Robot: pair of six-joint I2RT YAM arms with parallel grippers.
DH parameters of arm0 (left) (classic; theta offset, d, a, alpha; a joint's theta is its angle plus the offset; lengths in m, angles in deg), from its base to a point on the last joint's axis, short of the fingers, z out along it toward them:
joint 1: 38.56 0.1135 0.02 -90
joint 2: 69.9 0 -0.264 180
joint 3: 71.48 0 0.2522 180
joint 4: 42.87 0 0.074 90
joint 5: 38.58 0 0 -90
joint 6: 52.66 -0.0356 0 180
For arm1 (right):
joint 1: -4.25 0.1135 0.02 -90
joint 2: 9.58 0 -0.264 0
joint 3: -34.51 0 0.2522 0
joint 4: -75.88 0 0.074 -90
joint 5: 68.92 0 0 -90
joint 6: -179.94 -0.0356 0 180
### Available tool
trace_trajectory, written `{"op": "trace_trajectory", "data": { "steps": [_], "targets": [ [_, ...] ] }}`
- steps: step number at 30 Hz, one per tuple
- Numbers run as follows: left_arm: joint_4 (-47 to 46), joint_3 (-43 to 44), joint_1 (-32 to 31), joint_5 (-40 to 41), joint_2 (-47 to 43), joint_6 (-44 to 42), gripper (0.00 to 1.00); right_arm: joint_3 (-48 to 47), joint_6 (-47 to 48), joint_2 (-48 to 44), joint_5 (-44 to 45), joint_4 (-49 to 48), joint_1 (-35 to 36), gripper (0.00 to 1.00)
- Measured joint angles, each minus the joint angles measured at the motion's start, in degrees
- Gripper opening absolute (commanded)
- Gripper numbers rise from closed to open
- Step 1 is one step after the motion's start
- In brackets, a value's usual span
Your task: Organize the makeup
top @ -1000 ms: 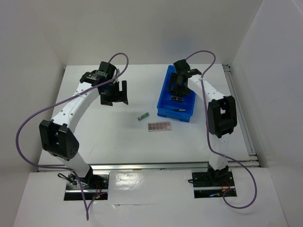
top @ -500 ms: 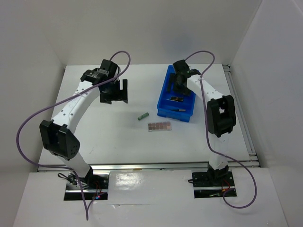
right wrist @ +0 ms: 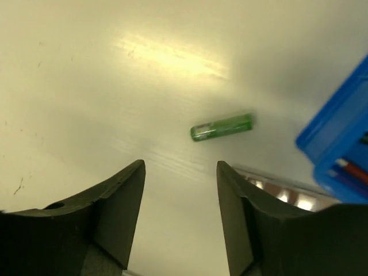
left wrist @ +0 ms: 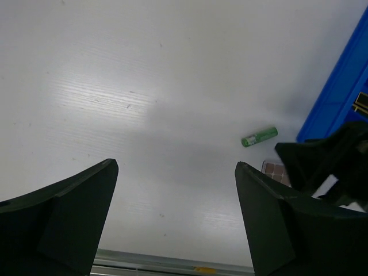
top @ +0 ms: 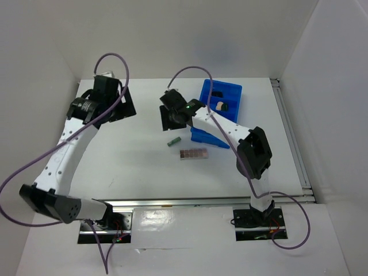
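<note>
White table [top: 126, 167]; outstretched right pincer [right wrist: 180, 172] agape near green tube [right wrist: 221, 127].

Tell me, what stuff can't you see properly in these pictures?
- Blue bin, top view: the right arm covers its near compartments.
- Palette, left wrist view: mostly behind the right gripper.
- Palette, right wrist view: blurred and cut off by a finger.
- Green tube: its label is too small to read in any view.

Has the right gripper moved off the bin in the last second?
Yes. The right gripper has left the blue bin and swung left; it is now open over the table, close to the green tube.
</note>
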State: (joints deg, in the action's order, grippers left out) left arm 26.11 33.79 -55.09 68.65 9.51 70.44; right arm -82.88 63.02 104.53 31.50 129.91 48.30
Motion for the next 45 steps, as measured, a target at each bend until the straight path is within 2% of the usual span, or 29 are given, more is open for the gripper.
{"op": "trace_trajectory", "data": {
  "steps": [4,10,17,25,29,30,33,34,37,40,45],
  "targets": [
    [-0.3,-0.3,0.3,2.6,-4.6,0.4,0.97,0.6,-6.0,2.5,-4.5,0.6,0.5,0.67],
    [-0.3,-0.7,0.6,3.8,-3.8,0.5,0.97,1.2,-13.8,7.5,-6.1,1.5,-0.6,0.71],
    [-0.5,-1.3,0.6,3.8,-3.8,0.5,0.97,-2.0,-17.7,14.6,-5.6,4.3,-0.7,0.71],
    [-0.9,-2.3,0.6,3.6,-3.8,0.3,0.97,-5.8,-20.3,18.2,-3.8,6.0,-0.7,0.73],
    [-1.3,-2.4,0.6,3.5,-3.8,0.3,0.97,-10.5,-19.7,20.9,-2.2,7.8,-0.7,0.64],
    [-1.3,-2.4,0.6,3.5,-3.8,0.3,0.97,-12.4,-19.5,22.0,-1.4,8.6,-0.7,0.56],
    [-1.4,-2.4,0.6,3.5,-3.8,0.3,0.97,-17.5,-18.1,25.1,1.0,10.0,-0.5,0.42],
    [-1.4,-2.4,0.6,3.5,-3.8,0.3,0.97,-18.3,-17.6,25.6,1.8,10.3,-0.4,0.30],
    [-1.5,-2.4,0.6,3.5,-3.8,0.3,0.97,-18.6,-16.2,25.8,3.3,10.4,-0.1,0.13],
    [-1.5,-2.4,0.6,3.5,-3.8,0.3,0.97,-17.8,-14.0,25.2,4.3,9.5,0.4,0.07],
    [-1.8,-2.4,0.6,3.5,-3.8,0.2,0.97,-14.7,-8.8,20.3,4.1,7.4,0.1,0.05]
  ]
}}
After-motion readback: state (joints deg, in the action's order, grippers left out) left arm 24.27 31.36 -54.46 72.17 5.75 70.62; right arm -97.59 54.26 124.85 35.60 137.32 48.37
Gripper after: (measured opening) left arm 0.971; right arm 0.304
